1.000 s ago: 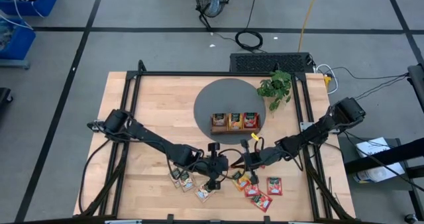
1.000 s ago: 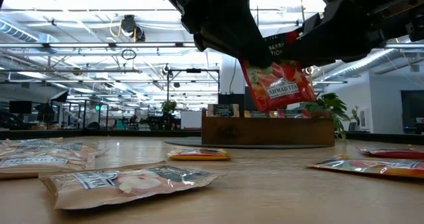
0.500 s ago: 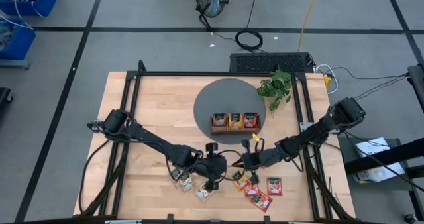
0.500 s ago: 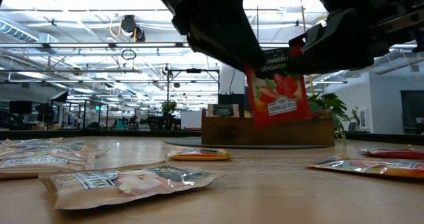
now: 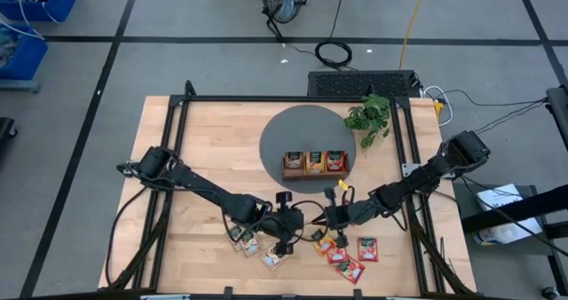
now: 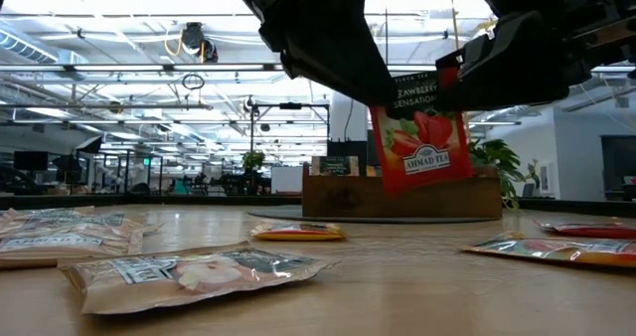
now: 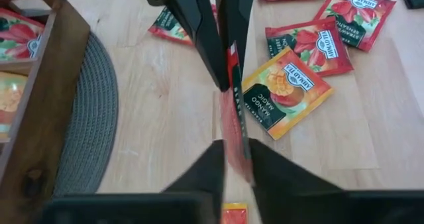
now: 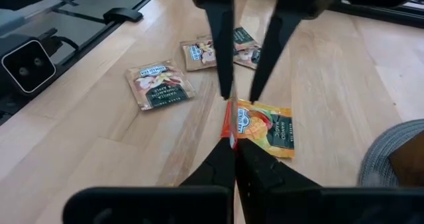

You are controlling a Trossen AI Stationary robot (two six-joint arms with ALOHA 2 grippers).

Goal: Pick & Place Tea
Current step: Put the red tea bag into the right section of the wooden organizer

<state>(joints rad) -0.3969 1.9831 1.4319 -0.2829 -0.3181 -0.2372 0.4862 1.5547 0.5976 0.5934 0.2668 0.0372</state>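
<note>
A red tea sachet (image 6: 422,142) hangs in the air over the table's near middle, between my two grippers. My right gripper (image 8: 233,141) is shut on it, reaching in from the right. From the left comes my left gripper (image 7: 236,144). Its fingers stand on either side of the sachet's edge (image 7: 233,111), a narrow gap showing between them in the right wrist view. Beige sachets (image 5: 253,244) lie flat on the wood to the near left. Red and orange ones (image 5: 346,251) lie to the near right. My right gripper pinches the red sachet's upper edge near one corner (image 6: 449,75) between its two fingers. It comes from the table's right, slanting a little downward. The sachet hangs below, nearly upright and clear of the table. Whether my left gripper touches the sachet, I cannot tell.
A brown wooden tray (image 5: 314,164) with three compartments holding sachets stands on a round grey mat (image 5: 293,136) beyond the grippers. A small green plant (image 5: 370,118) stands at the far right. A black frame (image 5: 177,158) runs along the table's sides.
The red sachet hung tilted a second ago and has swung to nearly upright under the grippers, staying clear of the table. Both arms have kept their places.
</note>
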